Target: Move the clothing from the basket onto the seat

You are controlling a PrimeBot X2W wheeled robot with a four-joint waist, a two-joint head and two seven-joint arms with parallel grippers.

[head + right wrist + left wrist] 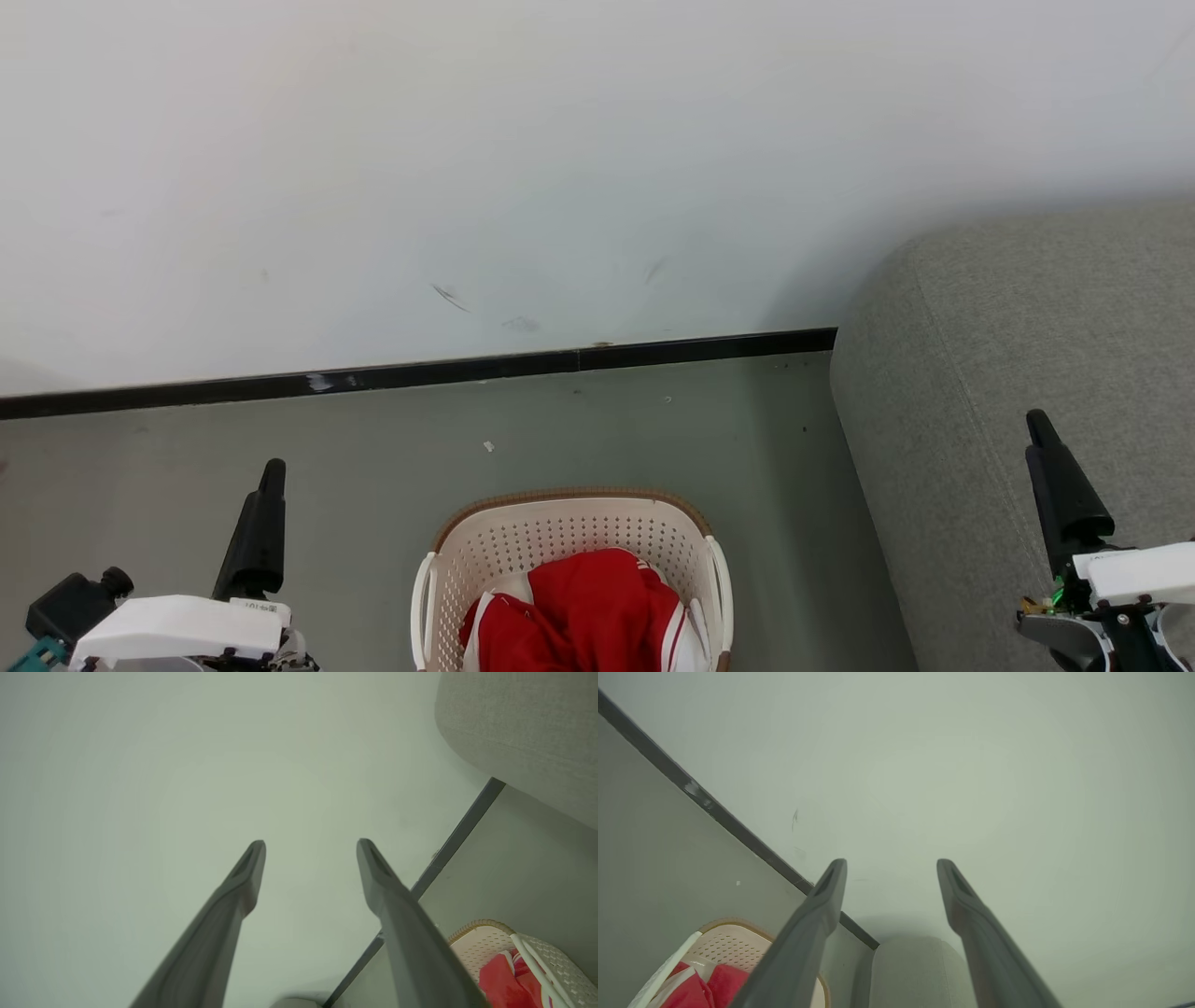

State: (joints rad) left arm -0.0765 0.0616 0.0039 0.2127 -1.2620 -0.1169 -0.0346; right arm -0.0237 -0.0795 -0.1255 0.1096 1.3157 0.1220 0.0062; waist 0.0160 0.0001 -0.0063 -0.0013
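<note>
Left pincer (892, 864) and right pincer (310, 843), each with two long dark fingers, are spread wide with nothing held, one raised on either side of the cream-white perforated plastic basket (560, 527) with brown woven-look rim, neither touching it. Bright red fabric clothing with white stripes (588, 611) lies bunched inside the basket, which stands on the grey-green floor (373, 448) near the large grey-green upholstered seat (1008, 373) on the robot's right. Beyond are a black skirting strip (420, 373) and a pale, scuffed wall (560, 140).
</note>
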